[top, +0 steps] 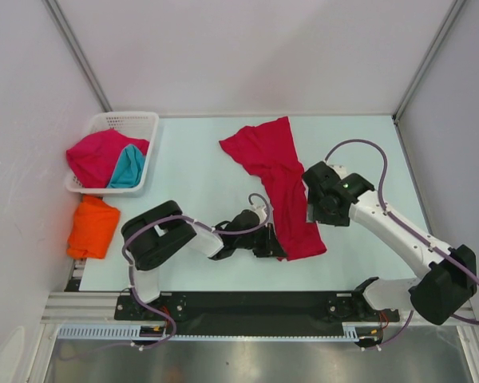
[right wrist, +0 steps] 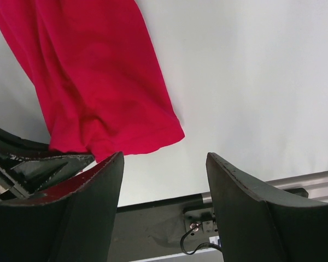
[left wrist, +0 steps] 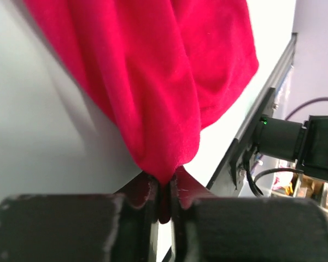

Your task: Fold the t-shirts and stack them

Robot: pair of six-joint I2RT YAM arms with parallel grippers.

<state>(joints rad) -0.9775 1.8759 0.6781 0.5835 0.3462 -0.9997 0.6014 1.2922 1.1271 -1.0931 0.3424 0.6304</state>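
A crimson-red t-shirt (top: 275,171) lies as a long, crumpled strip down the middle of the table. My left gripper (top: 275,243) sits low at its near left edge and is shut on a pinch of the red cloth (left wrist: 169,82), which bunches down into the jaws of the left gripper (left wrist: 165,191). My right gripper (top: 315,214) hovers just right of the shirt, open, with nothing between its fingers (right wrist: 164,180); the shirt's near hem (right wrist: 93,82) lies to its left. A second red t-shirt (top: 96,155) and a teal one (top: 128,167) fill the basket. An orange t-shirt (top: 93,227) lies folded at the table's left edge.
The white lattice basket (top: 128,117) stands at the back left corner. A black rail (top: 255,307) runs along the near edge between the arm bases. White walls close in the table on three sides.
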